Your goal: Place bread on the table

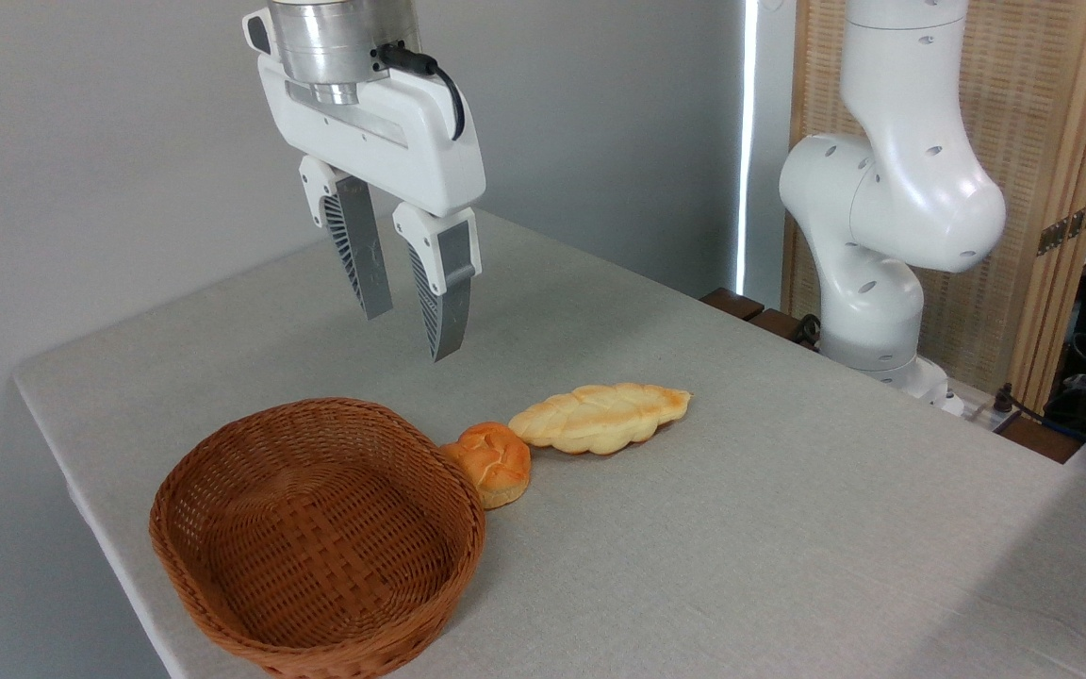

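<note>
The bread (pixel 600 416), a long pale yellow braided loaf with toasted patches, lies flat on the grey-beige table (pixel 769 528) near its middle. My gripper (pixel 411 335) hangs in the air well above the table, up and to the left of the loaf, over the far rim of the basket. Its two ribbed fingers point down with a gap between them and nothing held. Nothing touches the loaf except the small bun at its left tip.
A brown wicker basket (pixel 317 538) with nothing in it stands at the front left. A small round orange-brown bun (pixel 491 462) rests against its right rim. The arm's white base (pixel 882 245) stands at the table's far right edge, with cables beyond.
</note>
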`<state>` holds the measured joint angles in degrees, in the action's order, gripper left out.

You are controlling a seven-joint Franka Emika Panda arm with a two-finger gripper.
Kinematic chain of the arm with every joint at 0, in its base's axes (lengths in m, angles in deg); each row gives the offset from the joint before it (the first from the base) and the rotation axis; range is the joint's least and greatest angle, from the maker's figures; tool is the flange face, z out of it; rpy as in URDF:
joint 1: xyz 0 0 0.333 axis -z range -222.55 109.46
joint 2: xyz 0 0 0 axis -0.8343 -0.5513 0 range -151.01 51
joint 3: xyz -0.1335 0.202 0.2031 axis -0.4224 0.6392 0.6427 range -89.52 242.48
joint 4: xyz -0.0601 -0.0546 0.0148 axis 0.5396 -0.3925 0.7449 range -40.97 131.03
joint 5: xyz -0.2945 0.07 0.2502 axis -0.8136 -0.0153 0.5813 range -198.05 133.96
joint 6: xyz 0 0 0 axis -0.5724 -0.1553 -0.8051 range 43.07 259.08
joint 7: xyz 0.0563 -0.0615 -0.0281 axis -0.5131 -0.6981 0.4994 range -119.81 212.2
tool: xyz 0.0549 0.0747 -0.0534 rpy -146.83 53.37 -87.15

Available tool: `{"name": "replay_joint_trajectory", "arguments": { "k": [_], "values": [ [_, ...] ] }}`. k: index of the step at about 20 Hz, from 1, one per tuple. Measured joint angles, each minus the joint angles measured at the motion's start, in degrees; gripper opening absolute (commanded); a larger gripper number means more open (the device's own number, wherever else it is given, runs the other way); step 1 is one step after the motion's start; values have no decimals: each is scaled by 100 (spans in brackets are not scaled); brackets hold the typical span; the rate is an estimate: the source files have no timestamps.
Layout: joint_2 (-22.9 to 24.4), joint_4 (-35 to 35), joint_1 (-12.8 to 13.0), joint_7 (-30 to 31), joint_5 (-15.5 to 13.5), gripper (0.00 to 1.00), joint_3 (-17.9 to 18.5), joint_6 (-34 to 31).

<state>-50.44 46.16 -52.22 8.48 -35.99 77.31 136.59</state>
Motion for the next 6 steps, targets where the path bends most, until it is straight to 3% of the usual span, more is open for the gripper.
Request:
{"name": "replay_joint_trajectory", "arguments": {
  "k": [6],
  "values": [
    [0,0,0,-60,0,100,21,-1]
  ]
}}
